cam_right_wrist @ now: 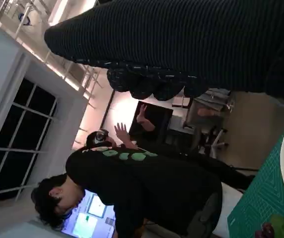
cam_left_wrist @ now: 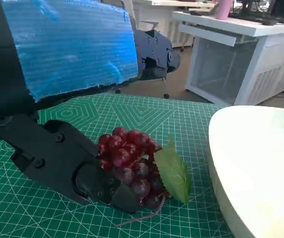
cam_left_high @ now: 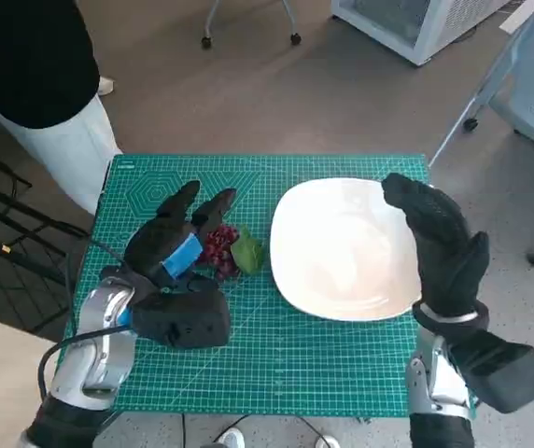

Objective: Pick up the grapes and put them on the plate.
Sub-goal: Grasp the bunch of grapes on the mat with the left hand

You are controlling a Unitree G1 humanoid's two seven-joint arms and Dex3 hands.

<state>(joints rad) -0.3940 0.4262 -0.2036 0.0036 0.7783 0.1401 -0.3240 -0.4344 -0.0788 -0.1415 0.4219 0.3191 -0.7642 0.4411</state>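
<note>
Beside plate (cam_left_high: pixel 342 252): red grape bunch (cam_left_wrist: pixel 129 166) on cutting mat (cam_left_high: pixel 276 364), left hand (cam_left_high: pixel 175 250) fingers open beside it, not yet around it; right hand (cam_left_high: pixel 440 245) spread empty above plate, clear of drop zone.

A small bunch of dark red grapes (cam_left_high: pixel 220 250) with one green leaf (cam_left_high: pixel 247 252) on its right side lies on the green gridded cutting mat (cam_left_high: pixel 323 373), about midway between the mat's far and near edges and left of its centre. The wide, shallow, rounded-square white plate (cam_left_high: pixel 342 250) sits flat just right of the leaf, toward the mat's right edge.
</note>
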